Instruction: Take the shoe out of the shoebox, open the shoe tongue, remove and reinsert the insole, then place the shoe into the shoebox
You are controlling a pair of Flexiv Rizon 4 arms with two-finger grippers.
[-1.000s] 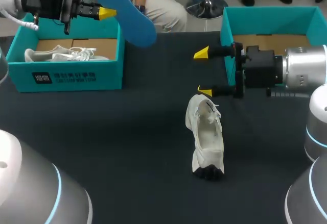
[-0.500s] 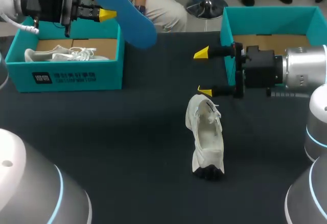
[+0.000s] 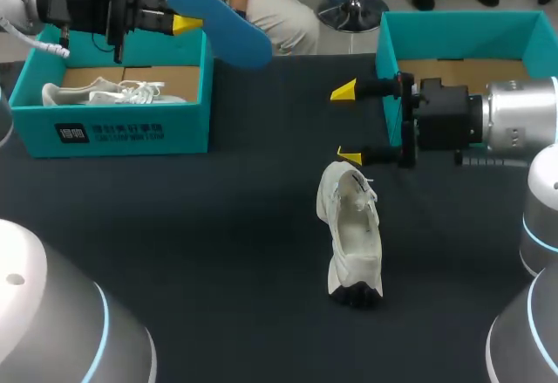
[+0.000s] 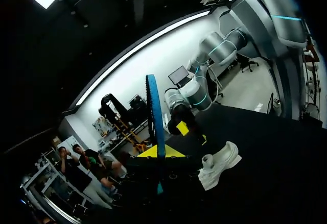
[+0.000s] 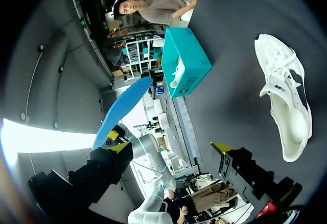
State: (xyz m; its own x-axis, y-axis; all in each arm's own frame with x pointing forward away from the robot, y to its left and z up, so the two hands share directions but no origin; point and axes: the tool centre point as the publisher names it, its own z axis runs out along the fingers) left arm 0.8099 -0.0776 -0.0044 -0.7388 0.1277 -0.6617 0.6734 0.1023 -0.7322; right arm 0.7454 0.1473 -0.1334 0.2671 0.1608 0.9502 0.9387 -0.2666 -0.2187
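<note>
While aloft, insole (image 3: 221, 25) in left hand (image 3: 184, 24)

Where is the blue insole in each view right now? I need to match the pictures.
Head view: insole in the air by the box, held in the left claw.
Left wrist view: insole edge-on, clamped in this view's own claw.
Right wrist view: insole ahead of the open right claw, beyond the box.
Shared landmark: the shoe on the table.
</note>
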